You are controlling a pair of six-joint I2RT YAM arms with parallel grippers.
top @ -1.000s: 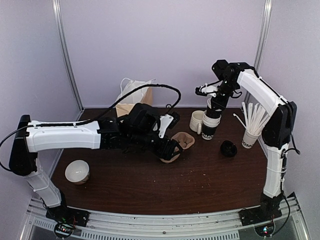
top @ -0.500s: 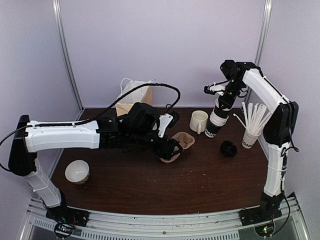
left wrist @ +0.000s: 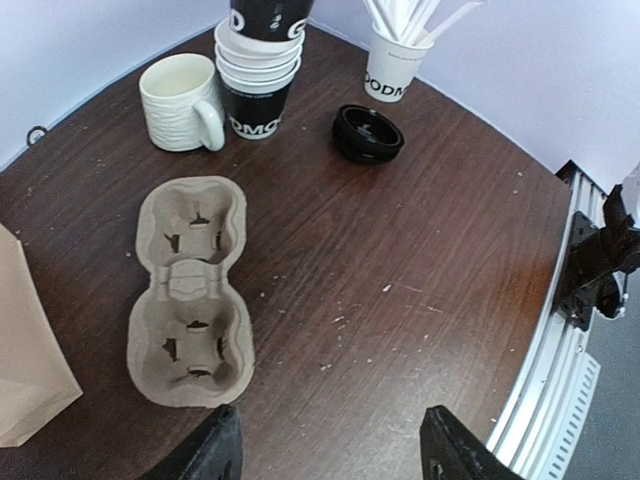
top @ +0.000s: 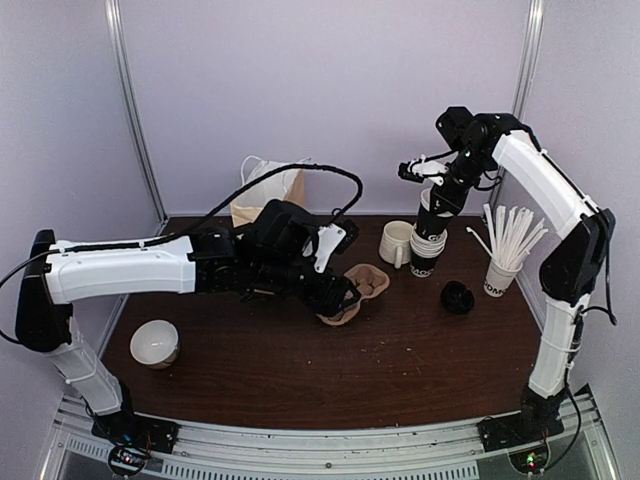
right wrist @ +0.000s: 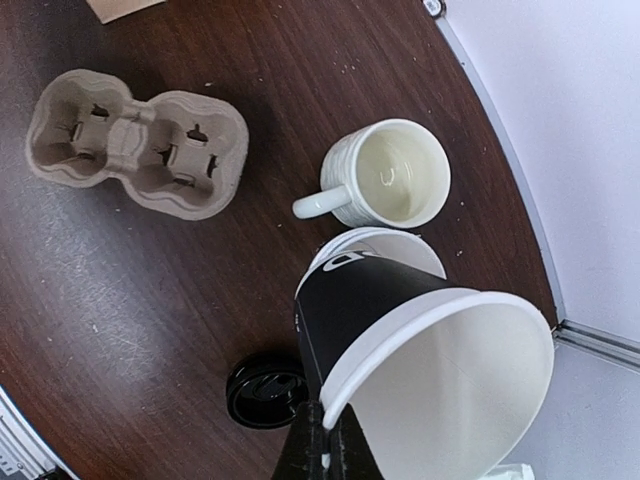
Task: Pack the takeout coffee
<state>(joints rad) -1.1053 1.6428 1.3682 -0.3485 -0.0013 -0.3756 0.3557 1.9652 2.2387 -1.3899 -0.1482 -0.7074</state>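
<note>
Pinching the rim of the takeout coffee cup [right wrist: 440, 390], the right gripper [right wrist: 322, 440] holds it tilted over the stack of cups [top: 424, 255] at the far right, beside the white mug [top: 396, 241]. The left gripper [left wrist: 330, 455] hangs spread above the cup carrier [left wrist: 190, 290], gripping nothing. That thin rim pinch could let the cup swing or slip. A nested cup might drag up and topple. The black lid [top: 457, 297] lies apart, so the cup could get packed uncovered.

Mug [left wrist: 178, 88] crowds cup stack [left wrist: 258, 90]; bare table [left wrist: 330, 230] between carrier [left wrist: 190, 290] and lid [left wrist: 368, 134]
</note>
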